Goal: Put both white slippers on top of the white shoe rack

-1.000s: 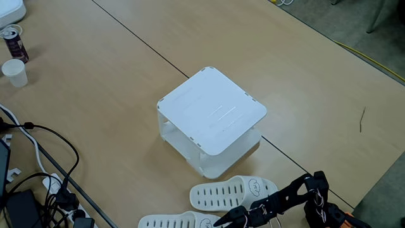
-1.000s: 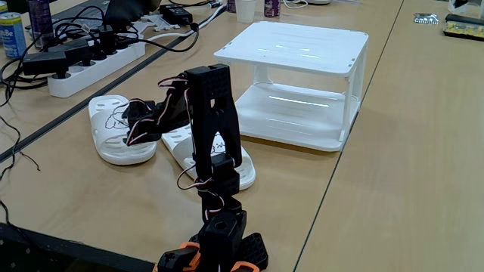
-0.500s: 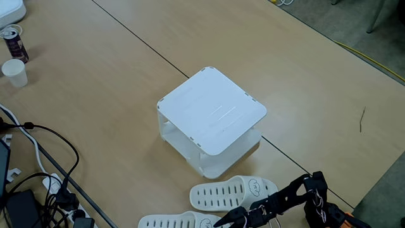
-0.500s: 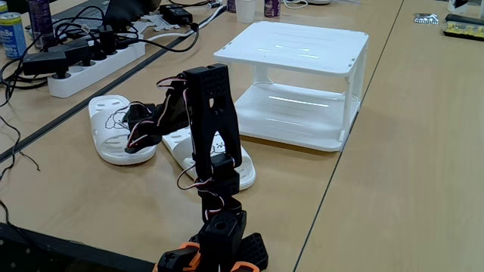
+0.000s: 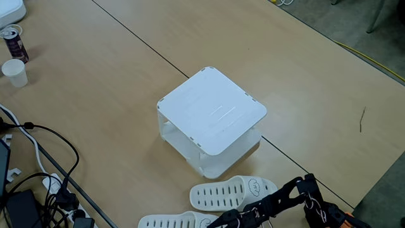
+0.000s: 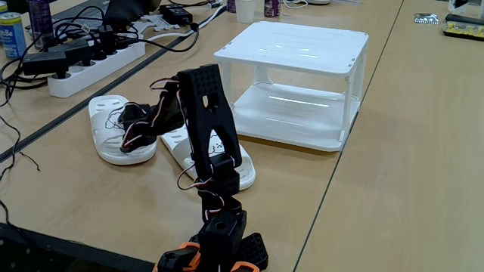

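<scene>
rack: white shoe rack mid-table, flat top bare, lower shelf bare; in a fixed view it stands behind and right of the arm.
slipper A: white slipper flat on the table, just in front of the rack's near corner, slotted heel pointing left in that view, black drawing on the strap; in a fixed view it lies mostly behind the arm.
slipper B: second white slipper at the bottom edge, beside A, not on the rack; in a fixed view it lies left of the arm, toe towards the camera.
arm: black arm bent forward from its base, reaching left towards slipper B.
gripper: gripper low over the strap end of slipper B; in a fixed view it sits on or just above the strap. Cannot tell whether the jaws are apart or clamped, too dark and overlapped.
clutter: power strip and black cables on the left in both fixed views; paper cup and a drink can at top left.
</scene>
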`<control>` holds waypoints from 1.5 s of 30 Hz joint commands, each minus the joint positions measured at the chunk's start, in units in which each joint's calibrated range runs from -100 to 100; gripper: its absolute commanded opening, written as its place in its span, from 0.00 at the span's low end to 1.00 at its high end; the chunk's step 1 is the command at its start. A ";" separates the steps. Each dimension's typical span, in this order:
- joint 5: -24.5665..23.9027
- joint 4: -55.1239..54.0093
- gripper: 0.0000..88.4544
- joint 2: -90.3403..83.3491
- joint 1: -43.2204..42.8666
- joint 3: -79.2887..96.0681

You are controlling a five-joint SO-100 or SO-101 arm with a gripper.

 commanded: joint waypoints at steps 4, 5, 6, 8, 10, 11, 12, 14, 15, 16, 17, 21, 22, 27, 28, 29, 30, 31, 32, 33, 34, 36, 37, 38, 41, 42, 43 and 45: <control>0.42 0.04 0.29 1.86 1.07 -7.29; 0.42 0.04 0.29 2.11 1.16 -7.74; 0.42 0.04 0.29 2.28 1.32 -8.19; 0.42 0.04 0.29 2.61 2.23 -8.83; 0.42 -0.14 0.29 2.95 2.72 -9.10; 0.42 -0.22 0.29 2.95 2.88 -9.10; 0.42 -0.22 0.28 2.95 3.38 -9.10; 0.42 -0.39 0.24 2.95 4.04 -9.10; 0.42 -0.39 0.21 2.87 4.12 -9.10; 0.42 -0.39 0.18 2.78 4.12 -9.10; 0.42 -0.39 0.15 2.70 3.95 -9.10; 0.42 -0.39 0.09 2.70 2.72 -9.10; 0.42 -0.39 0.08 2.61 2.39 -9.10; 0.42 -0.48 0.01 2.36 0.91 -9.10; 0.42 -0.48 0.01 2.28 0.83 -9.19; 0.42 -0.57 0.01 2.28 0.50 -9.37; 0.42 -0.57 0.01 2.28 -0.16 -10.00; 0.42 -0.57 0.01 2.19 -0.65 -10.72; 0.42 -0.57 0.01 2.19 -1.06 -11.80; 0.42 -0.57 0.01 2.19 -1.39 -13.07; 0.42 -0.57 0.01 2.19 -1.89 -14.42; 0.42 -0.57 0.01 2.19 -2.87 -17.12; 0.42 -0.57 0.01 2.19 -3.37 -18.39; 0.42 -0.57 0.01 2.11 -3.94 -19.56; 0.42 0.21 0.01 -0.08 -5.18 -21.46; 0.42 0.30 0.01 -1.09 -5.26 -21.00; 0.42 1.25 0.01 -2.18 -5.42 -20.19; 0.42 4.44 0.01 -5.30 -5.42 -18.66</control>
